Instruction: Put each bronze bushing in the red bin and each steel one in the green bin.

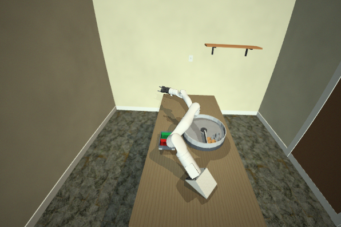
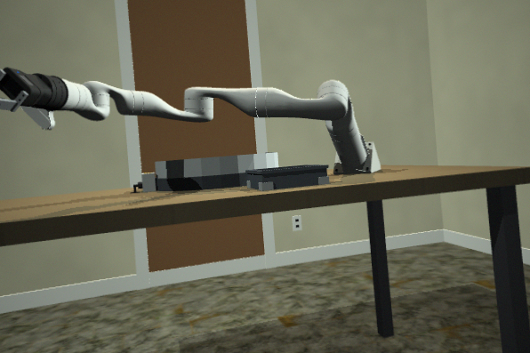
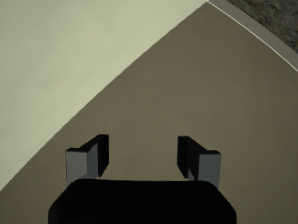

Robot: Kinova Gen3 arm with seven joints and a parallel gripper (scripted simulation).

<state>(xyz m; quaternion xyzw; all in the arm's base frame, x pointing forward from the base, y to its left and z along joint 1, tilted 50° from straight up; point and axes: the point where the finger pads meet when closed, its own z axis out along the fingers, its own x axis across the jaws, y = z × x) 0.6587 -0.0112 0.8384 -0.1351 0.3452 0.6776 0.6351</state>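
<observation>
Stretched almost level, high above the far end of the long brown wooden bench (image 1: 160,199), with the black two-finger claw (image 1: 161,88) past the bench's far left corner and aimed at the meeting of two walls. Spread to full width, fingers parallel with nothing but bare wall between them; nothing gripped.

Well behind the claw and far below it, back along the white jointed arm (image 1: 186,119) toward its pale wedge-shaped pedestal (image 1: 210,189): the round grey walled turntable (image 1: 217,142). Small orange-bronze bushings (image 1: 211,140) clustered near the turntable's rim on the side closest to the pedestal, with a few grey steel bushings (image 1: 216,135) just beside them, too small to count or to judge for axis. On the arm's other side, level with the elbow: the shallow grey tray holding the green bin (image 1: 165,135) and the red bin (image 1: 163,142), green farther from the pedestal, red nearer, partly hidden by the arm.

No bushing visible in either bin, so the sorting judged not yet begun. Decisive relation for the coming move: every bushing lies rearward and downward from the claw, nothing ahead of it. Likely needed: a long fold back toward the pedestal and a wrist turn to point downward over the turntable's near rim, timed to the rotation.
</observation>
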